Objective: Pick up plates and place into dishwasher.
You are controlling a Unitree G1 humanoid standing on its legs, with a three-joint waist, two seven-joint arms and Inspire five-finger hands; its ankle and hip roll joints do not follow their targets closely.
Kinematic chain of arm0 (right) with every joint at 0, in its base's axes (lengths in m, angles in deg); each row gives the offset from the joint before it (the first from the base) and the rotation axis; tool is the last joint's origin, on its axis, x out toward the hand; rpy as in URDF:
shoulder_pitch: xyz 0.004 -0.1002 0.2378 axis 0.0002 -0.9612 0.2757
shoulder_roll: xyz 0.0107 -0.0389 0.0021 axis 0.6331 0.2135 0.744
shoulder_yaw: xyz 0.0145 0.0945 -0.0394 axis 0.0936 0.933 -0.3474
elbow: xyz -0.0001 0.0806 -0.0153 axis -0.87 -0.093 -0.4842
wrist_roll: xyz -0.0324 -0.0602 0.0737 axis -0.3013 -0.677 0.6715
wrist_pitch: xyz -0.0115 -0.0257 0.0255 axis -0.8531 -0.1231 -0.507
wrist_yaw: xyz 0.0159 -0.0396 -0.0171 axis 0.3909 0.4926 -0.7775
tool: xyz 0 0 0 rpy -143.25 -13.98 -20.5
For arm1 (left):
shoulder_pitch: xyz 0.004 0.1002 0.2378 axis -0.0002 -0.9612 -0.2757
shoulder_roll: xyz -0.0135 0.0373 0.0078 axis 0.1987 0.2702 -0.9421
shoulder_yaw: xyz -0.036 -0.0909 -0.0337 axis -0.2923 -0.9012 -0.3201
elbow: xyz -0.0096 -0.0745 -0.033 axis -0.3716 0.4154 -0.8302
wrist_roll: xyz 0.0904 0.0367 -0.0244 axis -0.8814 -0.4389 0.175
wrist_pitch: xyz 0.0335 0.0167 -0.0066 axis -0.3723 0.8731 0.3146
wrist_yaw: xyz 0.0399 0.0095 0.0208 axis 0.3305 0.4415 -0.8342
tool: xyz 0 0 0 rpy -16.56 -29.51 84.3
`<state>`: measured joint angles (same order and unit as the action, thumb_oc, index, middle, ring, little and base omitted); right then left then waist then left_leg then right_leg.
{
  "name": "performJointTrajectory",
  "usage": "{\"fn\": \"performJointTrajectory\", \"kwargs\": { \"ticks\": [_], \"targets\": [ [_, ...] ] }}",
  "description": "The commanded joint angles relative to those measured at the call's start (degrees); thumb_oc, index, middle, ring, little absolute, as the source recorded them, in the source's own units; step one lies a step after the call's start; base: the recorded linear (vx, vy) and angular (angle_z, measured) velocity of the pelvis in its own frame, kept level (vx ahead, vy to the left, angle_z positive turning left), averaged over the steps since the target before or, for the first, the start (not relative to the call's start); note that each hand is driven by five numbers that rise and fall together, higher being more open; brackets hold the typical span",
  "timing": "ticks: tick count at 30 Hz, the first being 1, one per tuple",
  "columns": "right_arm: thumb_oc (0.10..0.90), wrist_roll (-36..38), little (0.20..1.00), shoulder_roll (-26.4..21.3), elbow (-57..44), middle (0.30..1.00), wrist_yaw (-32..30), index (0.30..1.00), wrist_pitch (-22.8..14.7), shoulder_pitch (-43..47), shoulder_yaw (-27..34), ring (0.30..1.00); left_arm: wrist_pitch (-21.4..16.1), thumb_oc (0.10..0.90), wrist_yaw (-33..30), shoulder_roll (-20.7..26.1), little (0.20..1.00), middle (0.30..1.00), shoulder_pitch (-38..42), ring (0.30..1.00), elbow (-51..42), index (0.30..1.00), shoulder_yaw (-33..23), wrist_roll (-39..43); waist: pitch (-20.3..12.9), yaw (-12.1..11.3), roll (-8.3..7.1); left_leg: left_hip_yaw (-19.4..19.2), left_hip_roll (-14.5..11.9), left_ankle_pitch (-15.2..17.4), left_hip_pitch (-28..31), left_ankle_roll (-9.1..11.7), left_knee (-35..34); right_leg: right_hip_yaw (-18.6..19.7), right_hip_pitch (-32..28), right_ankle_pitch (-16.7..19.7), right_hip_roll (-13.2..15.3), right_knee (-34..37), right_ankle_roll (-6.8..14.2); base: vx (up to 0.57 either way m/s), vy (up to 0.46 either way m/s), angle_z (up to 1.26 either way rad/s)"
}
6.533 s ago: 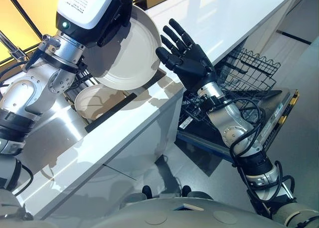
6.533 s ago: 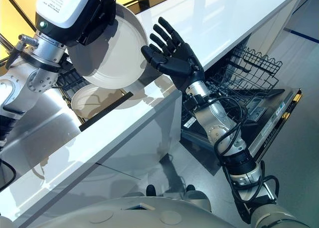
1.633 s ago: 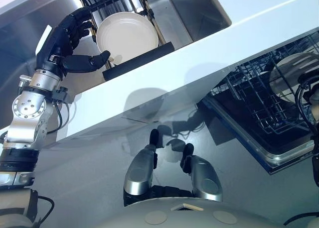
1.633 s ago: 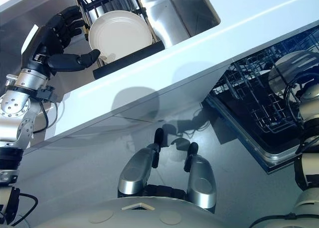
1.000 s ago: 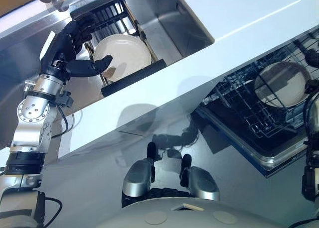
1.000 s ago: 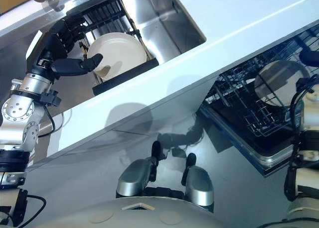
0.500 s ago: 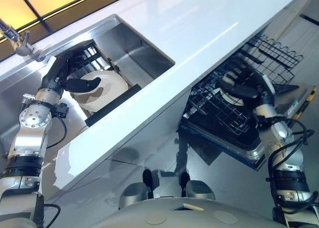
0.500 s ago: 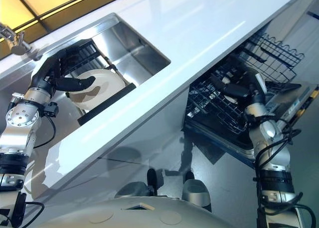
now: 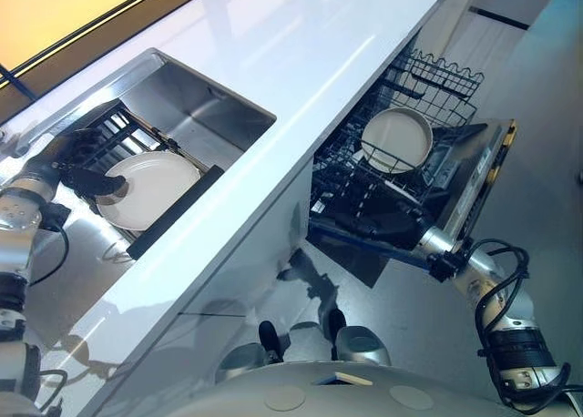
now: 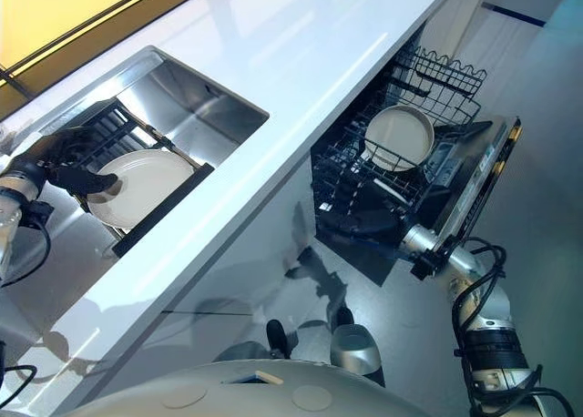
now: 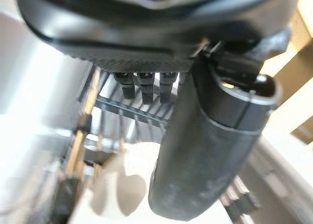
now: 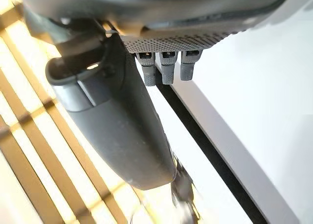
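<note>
A cream plate lies in the black dish rack inside the steel sink. My left hand is open at the plate's left edge, thumb stretched over its rim, fingers on the rack. A second cream plate stands tilted in the dishwasher's lower rack, with nothing holding it. My right hand is open and empty, low at the front of that rack, below and to the left of the plate. In the right wrist view the thumb sticks out straight.
The long white counter runs between sink and dishwasher. The dishwasher door hangs open toward the floor, and an upper wire basket sits behind the plate. Grey floor lies to the right.
The view has shifted. My right hand has dropped toward the dishwasher rack's front. My left hand has come down to the sink plate.
</note>
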<state>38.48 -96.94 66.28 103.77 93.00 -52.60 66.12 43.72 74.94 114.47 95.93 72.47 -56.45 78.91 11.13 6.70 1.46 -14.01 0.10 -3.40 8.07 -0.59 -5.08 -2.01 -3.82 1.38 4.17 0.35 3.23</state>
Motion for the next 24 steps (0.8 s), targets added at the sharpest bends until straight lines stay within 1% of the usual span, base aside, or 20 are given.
{"fn": "performJointTrajectory", "kwargs": {
  "ticks": [1, 2, 3, 5, 6, 11, 15, 16, 18, 19, 24],
  "targets": [
    [0.800, -1.7, 0.900, -3.8, -4.5, 0.900, 2.8, 0.900, -3.7, 2.4, -2.3, 0.900, 1.8, 0.800, 2.9, 8.0, 0.900, 0.900, 10.4, 0.900, 2.4, 0.900, 2.7, -1.8, -4.1, 0.1, 1.99, -0.2, 4.5, 8.2, -2.6, -3.0, 6.1, -1.5, 4.7, -1.6, 1.0, -7.0, 5.2, -0.04, 0.044, -0.11],
    [0.800, -3.1, 0.900, -3.8, -4.7, 0.900, 1.9, 0.900, -3.4, 1.7, -4.0, 0.900, 2.6, 0.800, 4.7, 8.8, 0.900, 0.900, 11.2, 0.900, 3.1, 0.900, 3.8, -1.9, -4.0, 0.1, 2.03, -0.1, 4.6, 8.2, -2.7, -3.1, 6.2, -1.4, 4.9, -1.5, 1.0, -7.3, 5.3, -0.03, 0.038, -0.06],
    [0.800, -4.2, 0.900, -4.0, -4.1, 0.900, 2.3, 0.900, -3.9, 1.3, -5.1, 0.900, 3.1, 0.800, 6.0, 9.5, 0.900, 0.900, 11.8, 0.900, 3.8, 0.900, 4.6, -1.7, -3.8, 0.2, 2.06, -0.2, 4.6, 8.2, -2.8, -3.1, 6.3, -1.4, 5.0, -1.5, 1.0, -7.4, 5.3, -0.03, 0.032, -0.02],
    [0.800, -5.6, 0.900, -3.5, -3.9, 0.900, 1.7, 0.900, -3.2, 0.3, -7.3, 0.900, 4.1, 0.800, 8.7, 10.2, 0.900, 0.900, 12.6, 0.900, 4.4, 0.900, 5.9, -1.7, -3.5, 0.2, 2.10, -0.1, 4.7, 8.2, -2.9, -3.3, 6.4, -1.3, 5.1, -1.4, 1.1, -7.5, 5.4, -0.02, 0.024, -0.09],
    [0.800, -6.8, 0.900, -3.4, -3.5, 0.900, 2.1, 0.900, -4.1, 0.0, -8.0, 0.900, 4.2, 0.800, 9.4, 10.2, 0.900, 0.900, 12.8, 0.900, 4.8, 0.900, 6.3, -1.8, -3.3, 0.2, 2.10, -0.1, 4.7, 8.2, -2.9, -3.4, 6.4, -1.4, 5.1, -1.4, 1.1, -7.5, 5.4, -0.01, 0.020, -0.10],
    [0.800, -5.6, 0.900, -3.4, -3.5, 0.900, -1.4, 0.900, -3.2, -0.9, -10.8, 0.900, 4.8, 0.800, 13.3, 10.4, 0.900, 0.900, 15.3, 0.900, 5.9, 0.900, 9.2, 0.4, -2.7, 0.4, 2.35, 0.1, 4.9, 8.1, -2.9, -3.5, 6.1, -1.6, 5.1, -1.3, 1.3, -7.1, 5.5, 0.01, 0.018, -0.01],
    [0.800, -5.3, 0.900, -3.4, -3.4, 0.900, -2.7, 0.900, -2.6, -1.7, -11.0, 0.900, 5.0, 0.800, 17.0, 10.1, 0.900, 0.900, 15.8, 0.900, 6.3, 0.900, 10.6, 2.0, -2.6, 0.6, 2.49, 0.0, 5.1, 8.0, -3.0, -3.6, 5.8, -1.5, 5.3, -1.3, 1.3, -6.8, 5.6, 0.03, 0.036, 0.01],
    [0.800, -5.2, 0.900, -3.6, -3.4, 0.900, -3.0, 0.900, -2.4, -2.0, -11.0, 0.900, 4.4, 0.800, 18.6, 10.2, 0.900, 0.900, 15.8, 0.900, 6.3, 0.900, 11.1, 2.2, -2.6, 0.7, 2.55, -0.1, 5.1, 8.0, -3.0, -3.6, 5.7, -1.4, 5.5, -1.2, 1.3, -6.5, 5.7, 0.03, 0.030, 0.01],
    [0.800, -5.5, 0.900, -3.7, -3.4, 0.900, -3.0, 0.900, -2.1, -2.5, -10.9, 0.900, 4.4, 0.800, 20.0, 10.5, 0.900, 0.900, 15.4, 0.900, 5.9, 0.900, 11.2, 3.0, -2.5, 0.8, 2.65, -0.1, 5.1, 8.0, -3.0, -3.6, 5.6, -1.4, 5.5, -1.2, 1.3, -6.2, 5.7, 0.02, 0.012, 0.00],
    [0.800, -6.0, 0.900, -3.7, -3.0, 0.900, -2.8, 0.900, -2.4, -2.9, -10.9, 0.900, 4.1, 0.800, 20.9, 10.7, 0.900, 0.900, 15.0, 0.900, 5.5, 0.900, 11.1, 3.8, -2.4, 0.9, 2.67, -0.3, 5.1, 8.0, -3.0, -3.5, 5.6, -1.4, 5.6, -1.1, 1.3, -5.9, 5.7, 0.00, 0.000, 0.00],
    [0.800, -5.8, 0.900, -3.8, -2.9, 0.900, -3.5, 0.900, -2.3, -3.7, -10.5, 0.900, 5.8, 0.800, 25.8, 10.8, 0.900, 0.900, 14.1, 0.900, 4.3, 0.900, 11.1, 5.2, -2.3, 0.9, 2.89, -0.5, 5.2, 7.9, -3.1, -3.5, 5.4, -1.6, 5.7, -0.7, 1.3, -5.0, 5.8, 0.00, -0.001, -0.01]
  ]
}}
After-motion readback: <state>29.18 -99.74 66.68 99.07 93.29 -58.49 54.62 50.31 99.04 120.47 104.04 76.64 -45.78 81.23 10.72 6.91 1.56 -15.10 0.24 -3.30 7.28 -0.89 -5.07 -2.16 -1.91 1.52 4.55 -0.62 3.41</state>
